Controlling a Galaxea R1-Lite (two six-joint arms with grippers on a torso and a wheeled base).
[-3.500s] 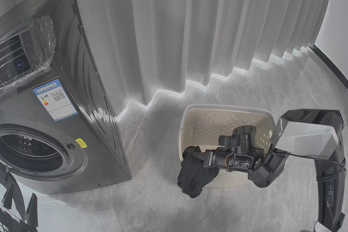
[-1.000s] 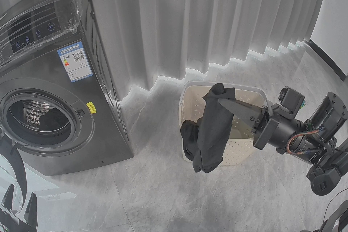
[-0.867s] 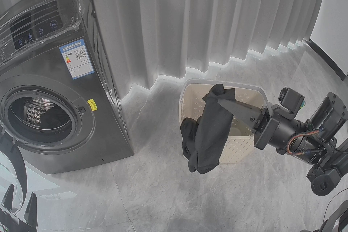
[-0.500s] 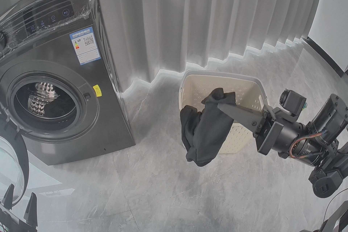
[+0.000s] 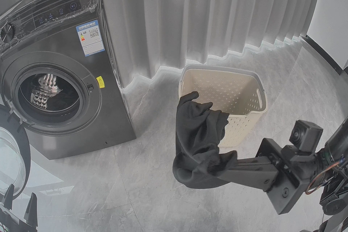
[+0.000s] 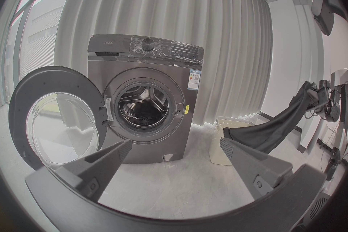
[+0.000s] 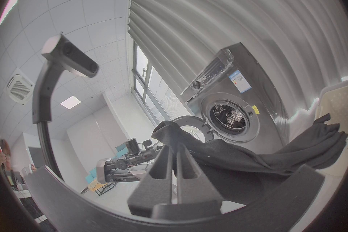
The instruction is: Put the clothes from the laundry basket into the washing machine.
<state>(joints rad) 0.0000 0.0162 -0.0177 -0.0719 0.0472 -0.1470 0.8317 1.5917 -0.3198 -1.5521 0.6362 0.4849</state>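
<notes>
The right claw (image 5: 225,168) is closed on a black garment (image 5: 197,135), well to the right of the washer (image 5: 69,51) and in front of the basket (image 5: 222,70). In the right wrist view its two fingers (image 7: 161,174) stand pressed together with the cloth between them. The garment is stretched long: its axis goes from the claw down and away to the basket, and its free end points at the basket rim on the side nearer the washer. I cannot tell if that end touches the rim.

The basket stands on the floor (image 5: 145,189) to the right of the washer, close to the curtain (image 5: 203,4).

The washer door (image 6: 54,116) is swung wide open. On the washer front there is a blue-and-white label (image 5: 90,37) above the opening and a small yellow sticker (image 5: 100,81) just beside it. Clear film (image 5: 54,8) covers the control panel.

The left claw (image 6: 174,143) is open and holds nothing; it is in front of the washer and points at it.
</notes>
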